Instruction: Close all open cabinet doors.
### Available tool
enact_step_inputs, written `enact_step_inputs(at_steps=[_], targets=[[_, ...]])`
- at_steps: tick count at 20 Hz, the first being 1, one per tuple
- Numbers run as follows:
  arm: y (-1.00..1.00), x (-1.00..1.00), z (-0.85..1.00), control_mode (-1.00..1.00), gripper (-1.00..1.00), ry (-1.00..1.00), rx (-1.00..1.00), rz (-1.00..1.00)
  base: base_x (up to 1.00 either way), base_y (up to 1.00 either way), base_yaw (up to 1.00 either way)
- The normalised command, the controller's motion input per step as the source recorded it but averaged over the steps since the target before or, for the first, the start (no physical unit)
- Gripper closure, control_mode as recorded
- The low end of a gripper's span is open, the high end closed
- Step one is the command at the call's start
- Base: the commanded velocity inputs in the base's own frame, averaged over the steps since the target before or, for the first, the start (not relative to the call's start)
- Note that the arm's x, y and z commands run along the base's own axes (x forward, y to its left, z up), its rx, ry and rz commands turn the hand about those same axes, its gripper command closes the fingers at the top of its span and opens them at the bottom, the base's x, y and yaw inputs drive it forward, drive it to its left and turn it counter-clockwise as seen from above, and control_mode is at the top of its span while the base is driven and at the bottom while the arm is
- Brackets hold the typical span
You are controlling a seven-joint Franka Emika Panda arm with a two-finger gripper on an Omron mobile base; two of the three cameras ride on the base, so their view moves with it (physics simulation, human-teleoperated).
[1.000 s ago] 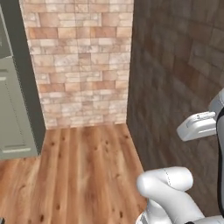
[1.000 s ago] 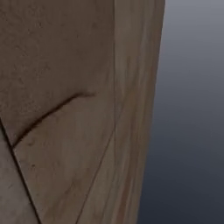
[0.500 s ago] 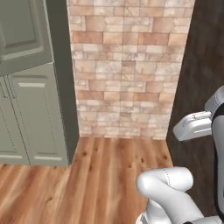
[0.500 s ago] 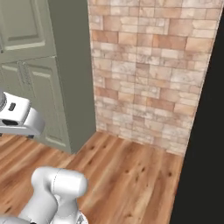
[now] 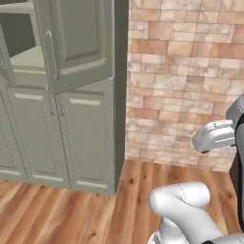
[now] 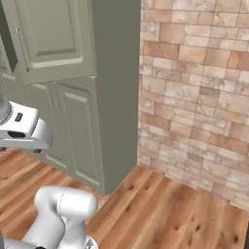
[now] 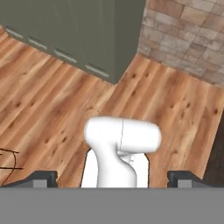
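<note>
At the left of the left base view stands a tall sage-green cabinet [image 5: 119, 95], reaching from the wooden floor [image 5: 71, 214] up past the top of the frame. Its upper right door [image 5: 76, 40] hangs open, swung out toward the near side, with a long vertical silver bar handle [image 5: 51, 55] near its left edge. Behind that door the dark inside of the cabinet and a pale shelf [image 5: 26, 57] can be seen. At the far left edge a sliver of a second upper door [image 5: 5, 66] also seems to stand ajar, though too little of it shows to be sure. Below, the two lower doors [image 5: 83, 138] sit flush and shut, each with a recessed centre panel.

In the right base view the same open upper door [image 6: 51, 36] juts out above the closed lower ones [image 6: 80, 133], and the cabinet's plain side wall [image 6: 116, 87] meets a brick wall [image 6: 194, 97] on the right.

The hand [image 7: 111, 177] points down at the floor, well apart from the cabinet, whose base [image 7: 83, 39] lies at the far side of the hand view. Two dark fingertips [image 7: 41, 177] stand wide apart at the bottom corners there, so the hand is spread and holds nothing.
</note>
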Motion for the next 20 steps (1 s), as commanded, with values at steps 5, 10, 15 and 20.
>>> enact_step_inputs(at_steps=[5, 10, 15, 20], targets=[[0.0, 0.0, 0.0, 1.0, -1.0, 0.0, 0.0, 0.0, 0.22, 1.0, 0.37], [0.0, 0.0, 0.0, 1.0, -1.0, 0.0, 0.0, 0.0, 0.05, 0.96, -0.01], [0.0, 0.0, 0.0, 1.0, -1.0, 0.0, 0.0, 0.0, 0.27, 0.98, -0.29], [0.0, 0.0, 0.0, 1.0, -1.0, 0.0, 0.0, 0.0, 0.38, 0.87, -0.37]])
